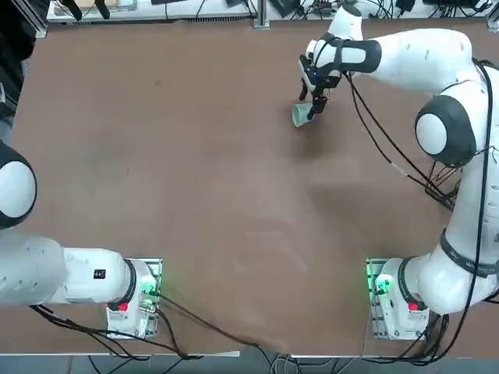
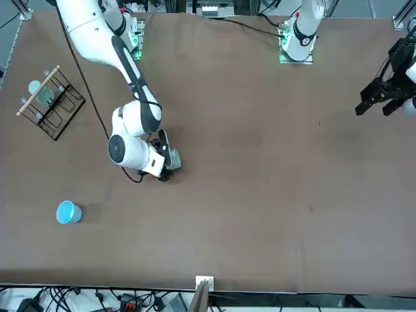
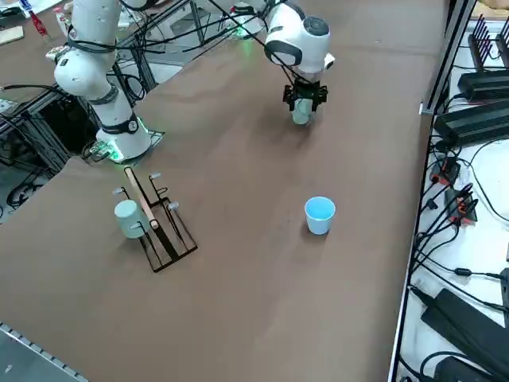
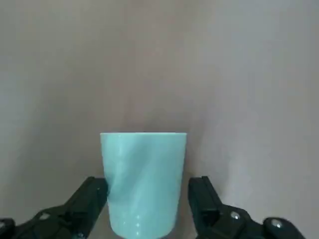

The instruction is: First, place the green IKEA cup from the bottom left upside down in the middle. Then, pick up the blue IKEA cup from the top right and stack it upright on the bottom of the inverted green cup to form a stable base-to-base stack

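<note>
The pale mint-green tapered plastic cup (image 4: 143,184) lies between the fingers of the right gripper (image 4: 148,199), which stands fully open with a finger just clear of each wall and holds nothing. The cup sits on the brown table (image 1: 195,195), well apart from the sky-blue tapered plastic cup (image 3: 320,214). Judged light, thin-walled and smooth, it should be gripped mid-wall with modest pressure.

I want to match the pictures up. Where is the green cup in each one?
Top view: green cup far centre-right, under the right gripper.
Front view: left of centre.
Right side view: upper middle.
Right wrist view: between open fingers.
Shared landmark: right gripper.
</note>
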You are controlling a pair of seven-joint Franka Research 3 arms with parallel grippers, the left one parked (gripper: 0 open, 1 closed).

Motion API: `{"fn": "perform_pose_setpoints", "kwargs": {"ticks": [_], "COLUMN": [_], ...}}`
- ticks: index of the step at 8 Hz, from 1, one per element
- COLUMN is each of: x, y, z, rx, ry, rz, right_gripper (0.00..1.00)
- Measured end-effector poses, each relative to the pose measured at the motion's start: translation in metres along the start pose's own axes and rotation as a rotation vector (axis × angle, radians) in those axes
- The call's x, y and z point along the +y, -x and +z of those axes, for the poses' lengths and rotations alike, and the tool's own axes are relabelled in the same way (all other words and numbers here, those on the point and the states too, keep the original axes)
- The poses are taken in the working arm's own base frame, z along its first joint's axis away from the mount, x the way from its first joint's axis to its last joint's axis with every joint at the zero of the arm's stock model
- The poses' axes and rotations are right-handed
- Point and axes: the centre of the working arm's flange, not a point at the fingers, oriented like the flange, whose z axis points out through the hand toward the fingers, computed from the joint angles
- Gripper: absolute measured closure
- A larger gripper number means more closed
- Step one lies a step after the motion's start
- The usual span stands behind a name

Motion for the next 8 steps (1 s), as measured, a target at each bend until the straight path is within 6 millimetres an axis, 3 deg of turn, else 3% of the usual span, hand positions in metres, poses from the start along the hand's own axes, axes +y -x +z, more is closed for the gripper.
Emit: {"fn": "perform_pose_setpoints", "kwargs": {"ticks": [4,5,8], "x": [-0.0007,-0.0007,0.0008], "y": [0.0011,0.0003,-0.0001], "z": [0.0072,0.0040,-0.0014], "rx": [0.001,0.001,0.001], "ry": [-0.010,-0.009,0.001], "rz": [-0.004,-0.008,-0.005], "right_gripper": [0.03,0.13,0.15]}}
